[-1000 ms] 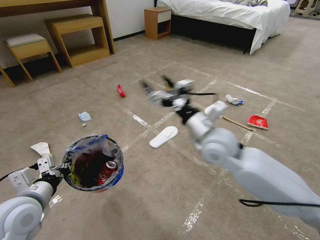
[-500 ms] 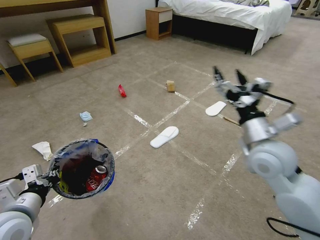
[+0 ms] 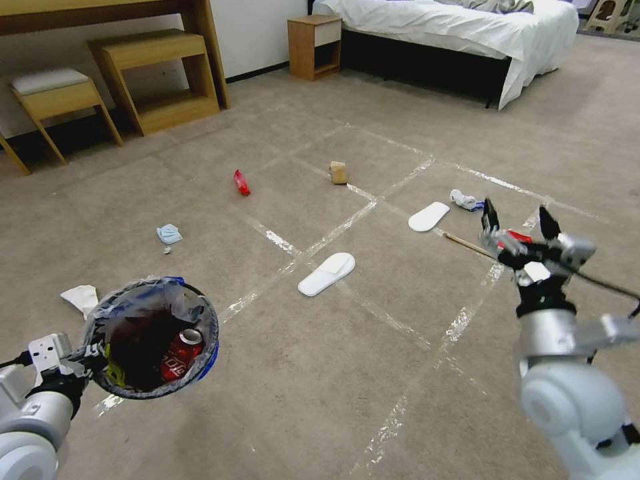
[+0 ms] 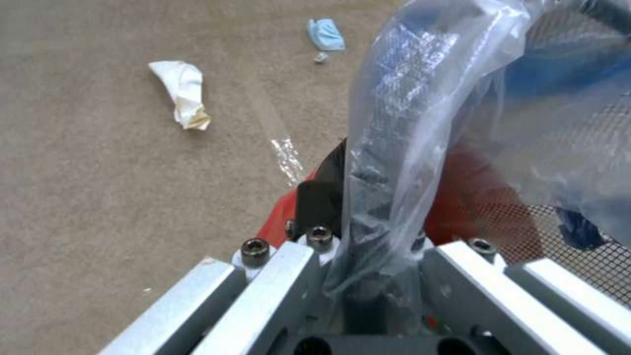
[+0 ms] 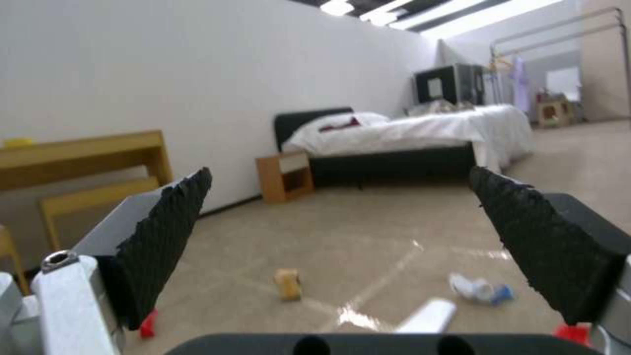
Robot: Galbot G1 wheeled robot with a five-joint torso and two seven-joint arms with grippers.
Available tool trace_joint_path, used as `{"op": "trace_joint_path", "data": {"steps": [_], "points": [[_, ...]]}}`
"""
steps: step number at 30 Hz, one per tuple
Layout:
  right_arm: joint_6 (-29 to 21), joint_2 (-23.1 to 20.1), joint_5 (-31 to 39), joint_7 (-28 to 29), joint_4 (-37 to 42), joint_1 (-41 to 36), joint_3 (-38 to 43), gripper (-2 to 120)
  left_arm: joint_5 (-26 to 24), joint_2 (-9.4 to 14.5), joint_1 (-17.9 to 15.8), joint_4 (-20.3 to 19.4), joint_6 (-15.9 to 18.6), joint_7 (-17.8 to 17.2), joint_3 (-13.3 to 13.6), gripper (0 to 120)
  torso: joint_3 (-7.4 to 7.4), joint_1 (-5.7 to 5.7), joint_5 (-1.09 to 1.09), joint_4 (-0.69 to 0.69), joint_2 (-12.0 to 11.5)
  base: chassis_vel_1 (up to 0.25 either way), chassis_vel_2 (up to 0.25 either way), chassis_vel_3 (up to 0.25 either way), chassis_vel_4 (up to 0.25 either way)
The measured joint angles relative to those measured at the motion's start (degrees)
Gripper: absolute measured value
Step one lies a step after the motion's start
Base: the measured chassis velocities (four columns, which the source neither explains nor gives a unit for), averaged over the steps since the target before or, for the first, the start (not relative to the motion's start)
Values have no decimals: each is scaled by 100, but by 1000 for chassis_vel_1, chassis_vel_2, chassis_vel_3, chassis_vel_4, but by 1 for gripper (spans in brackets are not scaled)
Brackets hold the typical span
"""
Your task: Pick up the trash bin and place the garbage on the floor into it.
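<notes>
My left gripper (image 3: 79, 355) is shut on the rim of the trash bin (image 3: 200, 319), held above the floor (image 3: 373, 373) at lower left; the left wrist view shows the bag-lined rim (image 4: 374, 162) pinched in its jaws. A red soda can (image 3: 179, 352) lies inside. My right gripper (image 3: 519, 215) hangs open and empty at the right, above a red wrapper (image 3: 519, 235) and a wooden stick (image 3: 465, 245). On the carpet lie two white slippers (image 3: 327, 273) (image 3: 429, 216), a tan paper bag (image 3: 339, 172), another red wrapper (image 3: 241, 182), a blue mask (image 3: 169, 233) and tissues (image 3: 80, 297) (image 3: 465, 199).
A bed (image 3: 467, 30) and a nightstand (image 3: 315, 43) stand at the back. Wooden benches (image 3: 160, 73) and a stool (image 3: 57, 93) line the wall at back left. Open carpet lies between the two arms.
My right arm has swung from the middle of the view to the right and drawn back, gripper open. The bin in my left gripper has shifted a little down and left.
</notes>
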Motion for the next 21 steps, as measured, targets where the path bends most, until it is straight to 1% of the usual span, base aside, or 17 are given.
{"op": "trace_joint_path", "data": {"steps": [1, 2, 4, 8, 12, 21], "points": [[0, 0, 0, 0, 0, 0, 0, 100, 0, 0, 0, 0, 0, 0, 0, 1, 0, 0, 0, 0, 0, 0, 0, 0, 0], [96, 155, -191, -6, -87, -101, -83, 100, 23, -3, -13, 48, -28, 3, -4, 1, 0, 0, 1, 0, 0, 0, 0, 0, 0], [173, 305, -338, -28, -182, -192, -180, 100, 25, -3, -19, 85, -40, 6, -15, 1, 0, 0, 0, 0, 0, 0, 0, 0, 0], [216, 423, -577, -61, -313, -231, -296, 100, 19, -2, -31, 137, -47, 10, -29, 1, 0, 0, 0, 0, 0, 0, 0, 0, 0], [163, 494, -686, -87, -391, -230, -367, 100, 3, -1, -44, 190, -56, 10, -46, 1, 1, 0, 0, 0, 0, 0, 0, 0, 0], [141, 483, -822, -219, -480, -242, -383, 100, -6, -5, -48, 226, -67, 10, -51, 1, 0, 0, 1, 0, 0, 0, 0, 0, 0]]}}
